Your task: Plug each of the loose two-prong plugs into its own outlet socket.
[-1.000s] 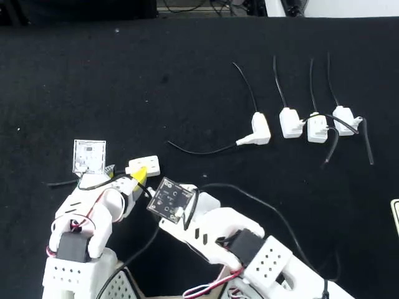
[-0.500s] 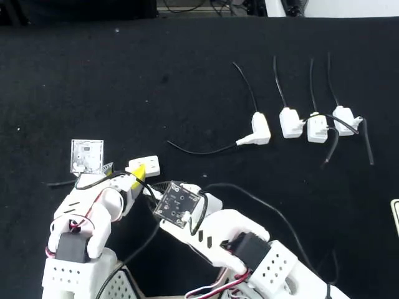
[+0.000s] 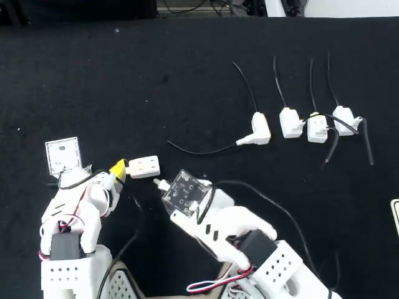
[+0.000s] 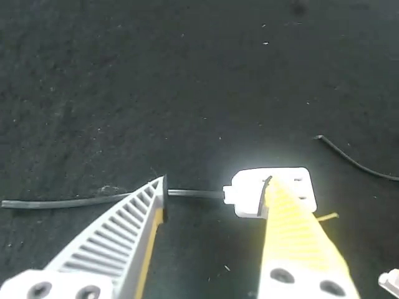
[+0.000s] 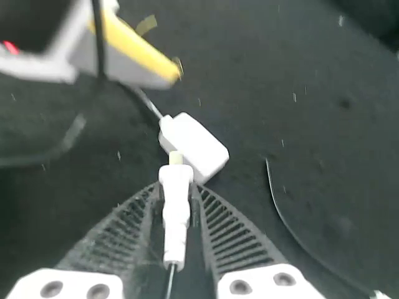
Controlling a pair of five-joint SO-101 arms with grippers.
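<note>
**High view.** On the black cloth table (image 3: pixel 93 81), a small white rectangular outlet socket (image 3: pixel 144 166) lay in the near left quarter. The yellow-tipped left gripper (image 3: pixel 118 169) sat against its cable end, in my judgement to steady it. The right gripper (image 3: pixel 167 186) sat just nearside of the socket and carried a white two-prong plug (image 3: pixel 159 183). Toward the far right corner stood a row of four white socket blocks (image 3: pixel 290 123), each with a thin black lead. How many were already mated could not be determined. Count: five sockets, one plug in hand, two grippers.

**Left wrist view.** The left gripper (image 4: pixel 215 184) was spread wide and grasped nothing. Its yellow finger (image 4: pixel 293 230) overlapped the socket (image 4: pixel 249 190), and the socket's thin black cable (image 4: pixel 81 202) ran out past the grey finger.

**Right wrist view.** The right gripper (image 5: pixel 176 187) was clenched on the plug (image 5: pixel 175 205). The prongs pointed at the socket (image 5: pixel 196 146) and were very near it. Seating was not evident. The grip appeared chosen to line the prongs up for insertion.
</note>
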